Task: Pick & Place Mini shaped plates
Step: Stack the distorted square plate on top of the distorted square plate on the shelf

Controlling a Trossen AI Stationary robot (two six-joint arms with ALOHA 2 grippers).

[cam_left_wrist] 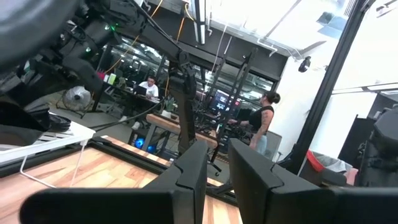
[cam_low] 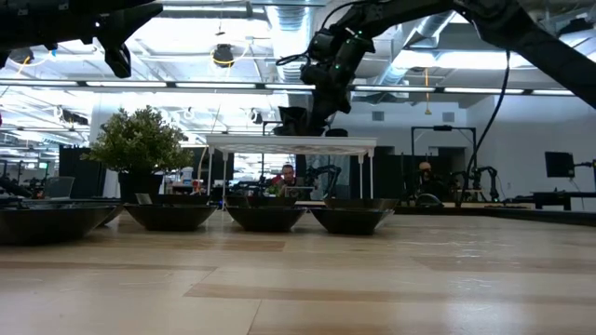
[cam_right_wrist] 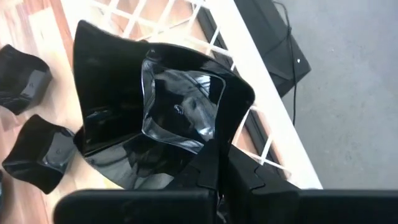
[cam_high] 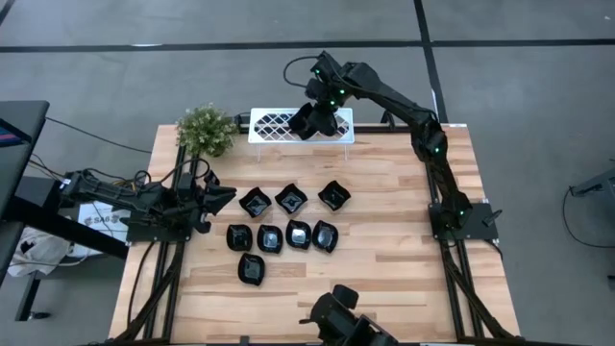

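**Right gripper holding a plate over the rack**

The right gripper [cam_high: 317, 117] is pinching the rim of one black square plate [cam_right_wrist: 155, 106] above the white lattice rack [cam_high: 274, 127]. Eight more mini plates [cam_high: 288, 226] are lying mid-table, near the potted plant [cam_high: 206, 130]. The left gripper [cam_high: 223, 199] is waiting beside them at the table's left side, fingers slightly parted, gripping nothing.

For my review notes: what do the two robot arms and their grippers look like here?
Both arms are matte black with jointed segments. The right arm carries small green indicator lights along its joints, and the left arm trails black cables. Each ends in a gripper with two flat, blocky black fingers. The left gripper and right gripper look alike.
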